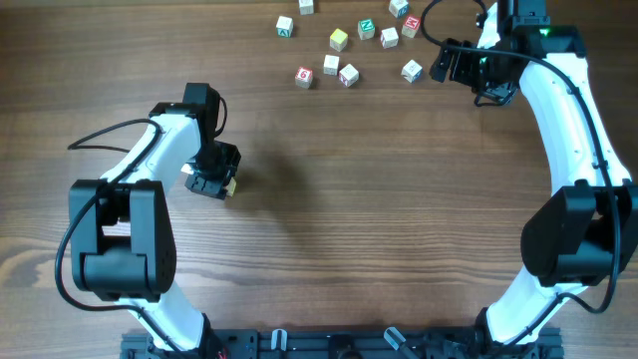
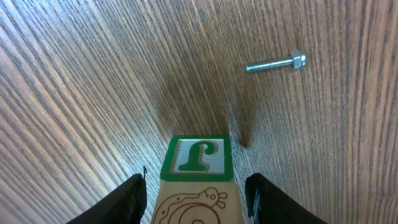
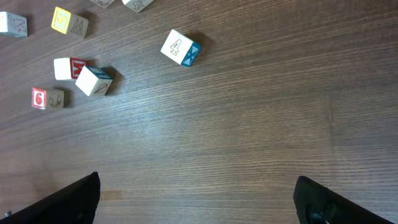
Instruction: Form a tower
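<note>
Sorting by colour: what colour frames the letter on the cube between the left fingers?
Green border on the cube, clearest in left wrist view.

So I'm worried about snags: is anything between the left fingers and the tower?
Nothing visible. The tower, green-framed J face showing, sits straight between the fingers of the left gripper. A bolt lies on the table beyond it, well apart.

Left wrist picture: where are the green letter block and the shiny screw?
Green-framed wooden letter cube (image 2: 198,157): left wrist view, its top face.
Silver metal bolt (image 2: 272,63): left wrist view, its threaded shaft.
</note>
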Controlling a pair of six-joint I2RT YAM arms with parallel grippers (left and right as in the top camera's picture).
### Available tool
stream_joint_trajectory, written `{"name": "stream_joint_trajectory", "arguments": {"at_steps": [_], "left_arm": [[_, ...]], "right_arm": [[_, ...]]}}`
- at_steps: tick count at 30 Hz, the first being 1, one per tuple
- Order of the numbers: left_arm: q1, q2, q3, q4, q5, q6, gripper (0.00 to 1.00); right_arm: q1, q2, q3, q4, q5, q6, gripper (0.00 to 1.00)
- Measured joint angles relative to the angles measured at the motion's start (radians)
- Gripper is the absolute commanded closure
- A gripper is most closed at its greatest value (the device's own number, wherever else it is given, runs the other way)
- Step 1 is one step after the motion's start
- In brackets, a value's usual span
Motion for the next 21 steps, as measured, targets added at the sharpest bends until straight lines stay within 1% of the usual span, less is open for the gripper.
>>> {"name": "stream_joint_trajectory", "arguments": {"at_steps": [3,10,16,18,21], "left_arm": [[0.0,0.0,0.0,0.0,0.006,0.0,0.59],[0.0,0.0,0.0,0.0,0.008,0.0,0.64],[0.0,0.0,0.0,0.0,0.008,0.0,0.65],[0.0,0.0,0.0,0.0,0.008,0.0,0.63],[0.0,0.0,0.0,0.001,0.008,-0.022,0.64]], "right_arm": [[0.0,0.0,0.0,0.0,0.0,0.0,0.0],[0.0,0.0,0.0,0.0,0.0,0.0,0.0],[0.0,0.0,0.0,0.0,0.0,0.0,0.0],[0.0,0.0,0.0,0.0,0.0,0.0,0.0],[0.0,0.0,0.0,0.0,0.0,0.0,0.0]]}}
